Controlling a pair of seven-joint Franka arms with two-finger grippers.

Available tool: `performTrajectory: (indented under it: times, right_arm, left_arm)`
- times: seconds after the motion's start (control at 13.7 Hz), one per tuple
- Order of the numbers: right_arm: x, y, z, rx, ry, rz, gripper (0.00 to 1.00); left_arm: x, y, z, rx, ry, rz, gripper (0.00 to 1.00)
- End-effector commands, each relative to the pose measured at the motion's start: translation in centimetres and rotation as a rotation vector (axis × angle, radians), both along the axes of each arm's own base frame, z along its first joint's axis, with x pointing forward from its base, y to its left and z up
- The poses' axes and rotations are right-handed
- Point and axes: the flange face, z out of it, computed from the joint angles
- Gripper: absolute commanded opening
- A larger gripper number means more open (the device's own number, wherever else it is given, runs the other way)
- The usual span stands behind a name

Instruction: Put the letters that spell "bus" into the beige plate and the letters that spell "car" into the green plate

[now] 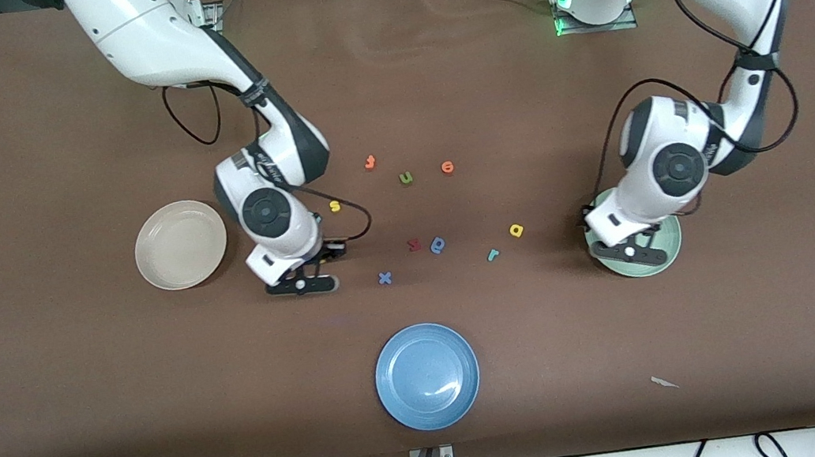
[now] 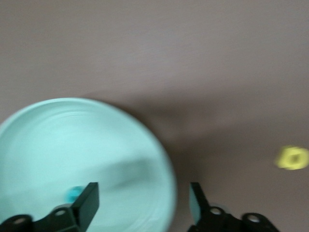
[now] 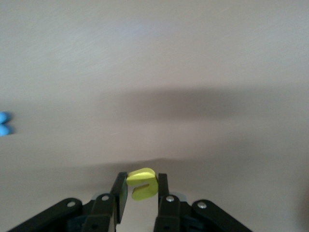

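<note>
My right gripper (image 1: 301, 285) is low over the table beside the beige plate (image 1: 180, 244), shut on a yellow "u" (image 3: 142, 183) between its fingers. My left gripper (image 2: 142, 193) hangs open over the green plate (image 2: 72, 145), holding nothing. A small teal letter (image 2: 73, 194) lies in that plate; its shape is unreadable. On the table lie the yellow "s" (image 1: 334, 206), the teal "r" (image 1: 492, 255) and the yellow "a" (image 1: 516, 230). The left arm covers much of the green plate (image 1: 666, 244) in the front view.
An orange "t" (image 1: 369, 162), an olive "u" (image 1: 406, 178) and an orange "e" (image 1: 447, 167) lie toward the robots. A red letter (image 1: 414, 244), a blue rounded letter (image 1: 438, 245) and a blue "x" (image 1: 384, 278) lie mid-table. A blue plate (image 1: 427, 375) sits nearest the camera.
</note>
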Motion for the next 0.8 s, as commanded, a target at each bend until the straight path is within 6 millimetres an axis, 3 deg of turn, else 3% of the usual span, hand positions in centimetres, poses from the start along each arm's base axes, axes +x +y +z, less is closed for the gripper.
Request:
performTrajectory:
  times: [0.0, 0.15, 0.22, 0.36, 0.58, 0.66, 0.73]
  right_arm:
    - [-0.1, -6.0, 2.9, -0.028, 0.021, 0.038, 0.27]
    - [-1.8, -11.4, 3.8, -0.033, 0.017, 0.096, 0.27]
    - [-3.2, -14.3, 3.9, -0.026, 0.003, 0.13, 0.27]
    - [-6.6, -18.7, 3.6, -0.007, -0.024, 0.177, 0.27]
    - [-9.0, -23.8, 3.3, 0.001, -0.027, 0.227, 0.28]
    - [-9.4, -24.5, 2.7, -0.002, -0.034, 0.234, 0.31]
    - [-9.7, -24.7, 2.0, -0.006, -0.036, 0.234, 0.48]
  left_arm:
    - [-1.6, -5.1, 1.2, 0.002, -0.007, -0.015, 0.99]
    - [-2.9, -9.8, 0.8, -0.009, -0.011, -0.124, 0.95]
    - [-3.4, -11.5, 0.1, -0.013, -0.006, -0.161, 0.86]
    - [-3.4, -12.2, -2.3, 0.008, -0.003, -0.246, 0.7]
    - [-3.5, -12.9, -3.9, -0.017, -0.026, -0.261, 0.67]
    - [-3.6, -12.9, -4.1, -0.014, -0.024, -0.264, 0.68]
    - [-3.6, -12.9, -4.1, -0.013, -0.024, -0.269, 0.68]
